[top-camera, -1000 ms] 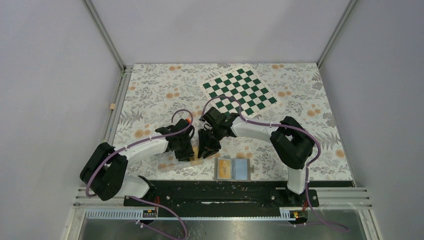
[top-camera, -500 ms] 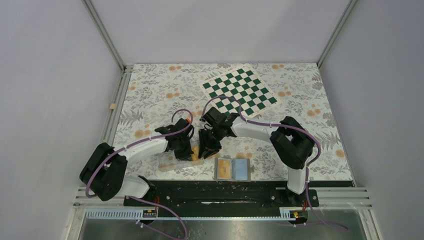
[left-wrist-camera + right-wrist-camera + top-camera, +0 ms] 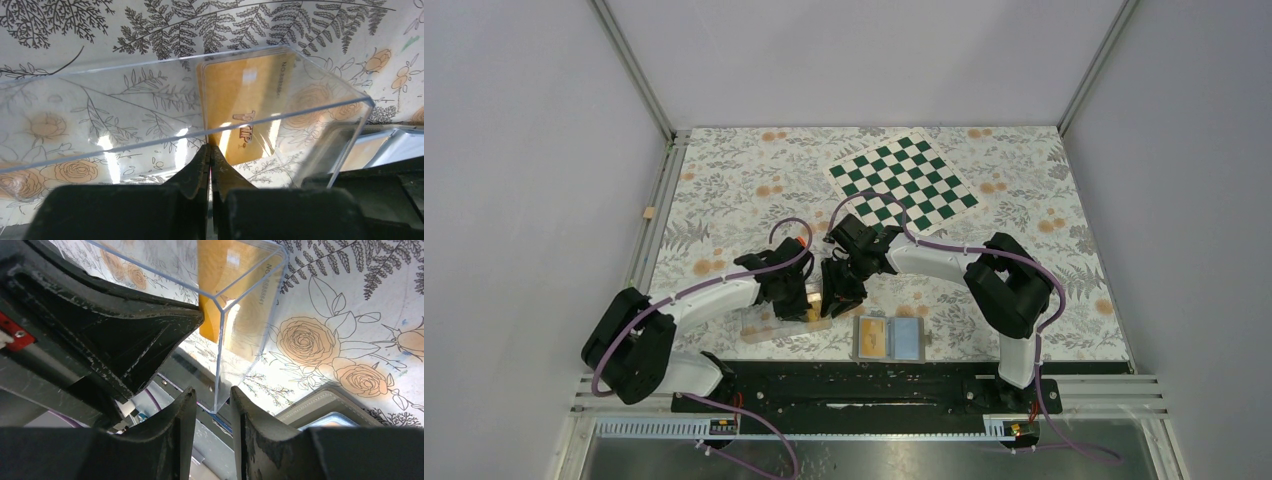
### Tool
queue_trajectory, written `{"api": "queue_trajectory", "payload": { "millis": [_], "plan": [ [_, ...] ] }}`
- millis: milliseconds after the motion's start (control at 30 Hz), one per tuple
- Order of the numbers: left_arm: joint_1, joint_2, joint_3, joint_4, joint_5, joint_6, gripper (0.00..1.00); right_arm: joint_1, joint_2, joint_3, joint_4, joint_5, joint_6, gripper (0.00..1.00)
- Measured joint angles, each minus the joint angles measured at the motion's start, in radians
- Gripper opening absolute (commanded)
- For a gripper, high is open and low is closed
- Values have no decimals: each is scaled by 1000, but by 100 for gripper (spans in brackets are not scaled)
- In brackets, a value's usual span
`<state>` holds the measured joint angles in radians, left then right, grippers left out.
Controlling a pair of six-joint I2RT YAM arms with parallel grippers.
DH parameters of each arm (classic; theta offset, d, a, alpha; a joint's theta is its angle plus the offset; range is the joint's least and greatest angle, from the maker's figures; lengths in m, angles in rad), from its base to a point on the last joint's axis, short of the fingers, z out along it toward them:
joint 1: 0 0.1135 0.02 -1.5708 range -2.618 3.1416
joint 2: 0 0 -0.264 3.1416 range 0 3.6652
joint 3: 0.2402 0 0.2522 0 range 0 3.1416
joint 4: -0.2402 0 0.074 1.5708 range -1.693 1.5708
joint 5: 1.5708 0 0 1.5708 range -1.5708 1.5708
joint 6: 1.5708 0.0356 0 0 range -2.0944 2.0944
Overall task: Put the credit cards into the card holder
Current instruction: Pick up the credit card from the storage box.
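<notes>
An orange-yellow credit card [image 3: 245, 100] leans in the right end of a clear plastic tray [image 3: 125, 62]. My left gripper [image 3: 210, 148] reaches into the tray, and its jaws are shut together on the card's near left corner. In the right wrist view the same card [image 3: 220, 270] shows through the tray's wall [image 3: 252, 277]. My right gripper [image 3: 212, 395] straddles the tray's corner edge with a gap beside it, jaws apart. The grey card holder [image 3: 908, 340] lies open near the front edge, with another orange card [image 3: 873, 338] in its left pocket.
A green-and-white chessboard [image 3: 902, 180] lies at the back of the flowered tablecloth. Both grippers [image 3: 809, 305] [image 3: 837, 300] crowd together over the tray [image 3: 769, 328], just left of the holder. The holder's grey edge [image 3: 320, 400] shows beside my right fingers.
My left jaws have closed at the card's corner. Both arms have stayed almost where they were.
</notes>
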<state>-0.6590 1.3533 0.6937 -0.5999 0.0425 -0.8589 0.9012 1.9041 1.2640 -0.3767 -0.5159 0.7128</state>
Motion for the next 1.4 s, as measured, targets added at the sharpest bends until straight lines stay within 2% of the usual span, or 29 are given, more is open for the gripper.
{"api": "queue_trajectory", "payload": {
  "millis": [500,867,1400],
  "plan": [
    [-8,-74,0,-19,-2,13,0,0,0,0,0,-1,0,38],
    [-41,42,60,-62,-39,59,0,0,0,0,0,-2,0,38],
    [-77,33,107,-120,-77,69,0,0,0,-2,0,-2,0,38]
  ]
}}
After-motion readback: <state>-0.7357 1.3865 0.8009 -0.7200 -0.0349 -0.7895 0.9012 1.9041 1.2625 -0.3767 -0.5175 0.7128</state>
